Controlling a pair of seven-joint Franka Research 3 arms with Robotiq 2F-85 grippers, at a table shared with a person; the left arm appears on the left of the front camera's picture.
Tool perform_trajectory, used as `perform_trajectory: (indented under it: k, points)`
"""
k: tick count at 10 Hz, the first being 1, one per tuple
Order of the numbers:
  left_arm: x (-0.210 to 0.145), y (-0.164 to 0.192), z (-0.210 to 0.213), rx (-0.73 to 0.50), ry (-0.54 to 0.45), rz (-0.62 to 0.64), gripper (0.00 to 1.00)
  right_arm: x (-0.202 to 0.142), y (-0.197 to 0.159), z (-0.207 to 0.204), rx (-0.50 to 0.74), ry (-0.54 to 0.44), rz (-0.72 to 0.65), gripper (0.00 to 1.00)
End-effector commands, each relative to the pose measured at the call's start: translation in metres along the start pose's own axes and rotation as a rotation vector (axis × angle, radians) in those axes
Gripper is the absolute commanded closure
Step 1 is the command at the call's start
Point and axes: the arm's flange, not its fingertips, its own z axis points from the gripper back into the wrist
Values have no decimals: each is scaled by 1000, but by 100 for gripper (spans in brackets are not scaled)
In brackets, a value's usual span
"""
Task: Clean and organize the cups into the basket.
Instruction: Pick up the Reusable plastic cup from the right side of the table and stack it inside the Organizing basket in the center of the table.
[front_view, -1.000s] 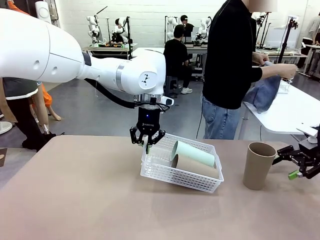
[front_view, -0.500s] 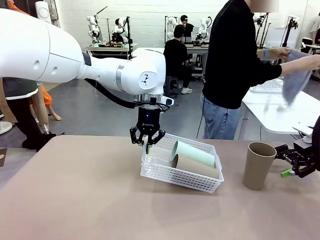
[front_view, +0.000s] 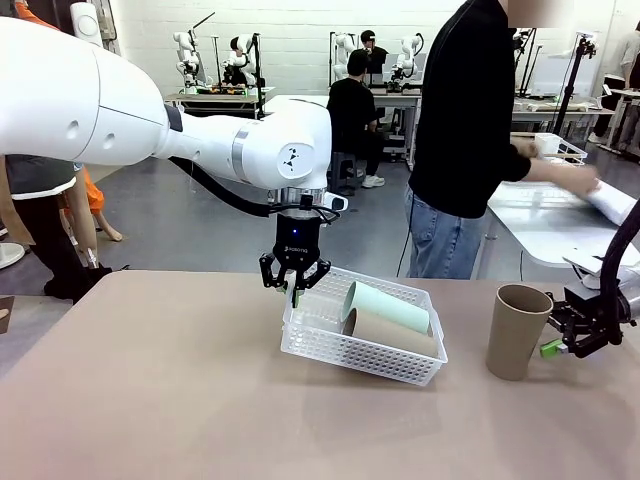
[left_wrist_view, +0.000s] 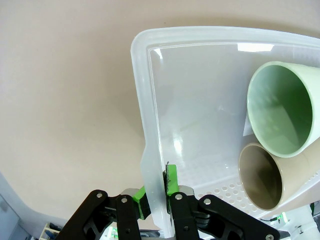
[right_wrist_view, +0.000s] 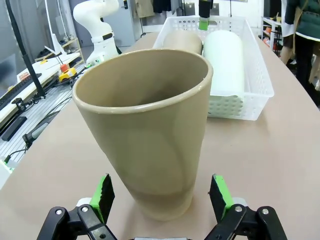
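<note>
Front view: three cups (two tan, one mint) and one white mesh basket (front_view: 352, 351) sit on a plain beige matte counter (front_view: 150, 400). The basket lies at centre with its long axis running roughly from 9 to 3 o'clock, tipping slightly toward 4. Inside it the mint cup (front_view: 390, 306) and the lying tan cup (front_view: 392, 333) rest on their sides, side by side and touching, both along the basket's long axis with mouths toward 9 o'clock and bases toward 3; the mint one is on the far side. The left claw (front_view: 295, 285) hangs straight down at the basket's 10 o'clock corner, its green pads clamped on the thin rim there (the left wrist view shows the wall pinched between them); whether that end is raised off the counter I cannot tell. The upright tan cup (front_view: 517, 331) stands mouth up, well apart from the basket at its 3 o'clock. The right claw (front_view: 556, 346) sits low at this cup's 3 o'clock, jaws spread wide either side of its base, not gripping. Beyond the counter at 1 o'clock, a person (front_view: 465, 140) in a black top and jeans leans over a white side table (front_view: 550, 225); the grey-floored room holds further benches.
</note>
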Motion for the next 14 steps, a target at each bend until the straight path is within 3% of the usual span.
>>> perform_trajectory:
  k: [1, 14]
  points:
    - [-1, 1, 1, 0, -1, 0, 100, -1, -4, -3, 6, 8, -7, 0]
    - [-1, 1, 1, 0, -1, 0, 100, 6, -31, -19, 72, -2, -49, 0]
